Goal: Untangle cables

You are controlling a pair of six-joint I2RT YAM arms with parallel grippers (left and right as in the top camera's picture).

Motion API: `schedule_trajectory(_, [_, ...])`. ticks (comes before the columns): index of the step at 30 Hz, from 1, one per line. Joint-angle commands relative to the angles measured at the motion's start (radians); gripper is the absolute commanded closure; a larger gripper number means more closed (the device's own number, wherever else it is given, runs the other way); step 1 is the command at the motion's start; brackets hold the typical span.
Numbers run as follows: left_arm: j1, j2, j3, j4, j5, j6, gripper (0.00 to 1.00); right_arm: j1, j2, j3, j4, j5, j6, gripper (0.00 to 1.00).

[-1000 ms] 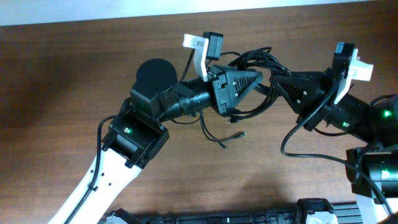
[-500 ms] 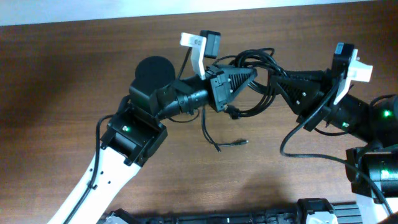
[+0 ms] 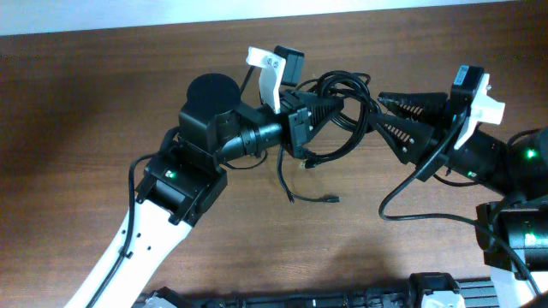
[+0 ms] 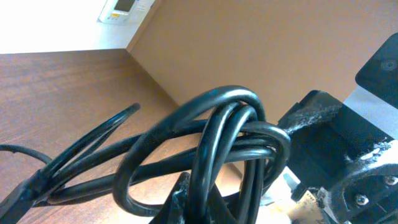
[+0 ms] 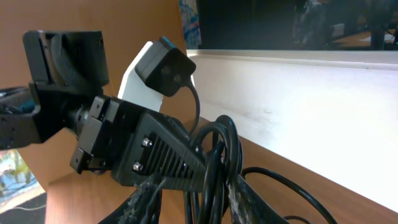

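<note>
Now spread beside the cables [image 3: 347, 85], no longer pressed together as a second ago: right tool [image 3: 383, 113]. Pinching the knotted bundle above the tabletop [image 3: 86, 128]: left tool [image 3: 341, 104]. Visible only overhead: loose plug end [image 3: 330, 198].

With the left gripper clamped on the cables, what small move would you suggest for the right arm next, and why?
Probably close the right gripper on a strand: its jaws stand open around the cables, while the left gripper is shut on them, so the two arms could then pull apart.
</note>
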Motion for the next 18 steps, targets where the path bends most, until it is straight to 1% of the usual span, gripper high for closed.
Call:
schedule_trajectory(1, [0.003,-0.005,0.016,0.006,-0.006,0.052,1.00,-0.002,-0.009,0.011,-0.011,-0.010,-0.055,0.64])
schedule_trajectory(2, [0.003,-0.005,0.016,0.007,-0.007,0.052,1.00,-0.002,-0.009,0.011,-0.016,-0.010,-0.056,0.62])
schedule_trajectory(5, [0.003,-0.005,0.016,0.008,-0.007,0.052,1.00,-0.002,-0.009,0.011,-0.060,-0.013,-0.106,0.62])
schedule_trajectory(9, [0.000,-0.005,0.016,0.016,-0.006,0.051,1.00,-0.002,-0.009,0.011,-0.092,-0.012,-0.108,0.62])
schedule_trajectory(10, [-0.005,-0.005,0.016,0.022,-0.006,0.051,1.00,-0.002,-0.009,0.011,-0.092,-0.012,-0.115,0.68])
schedule_trajectory(12, [-0.018,-0.005,0.017,0.027,-0.007,0.051,1.00,-0.002,-0.009,0.011,-0.092,-0.010,-0.115,0.75])
schedule_trajectory(15, [-0.046,-0.005,0.017,0.031,-0.007,0.052,1.00,-0.002,-0.008,0.011,-0.092,-0.008,-0.115,0.96])
schedule_trajectory(18, [-0.049,-0.005,0.017,0.022,-0.056,0.052,1.00,-0.002,-0.002,0.011,-0.092,0.002,-0.115,0.96])
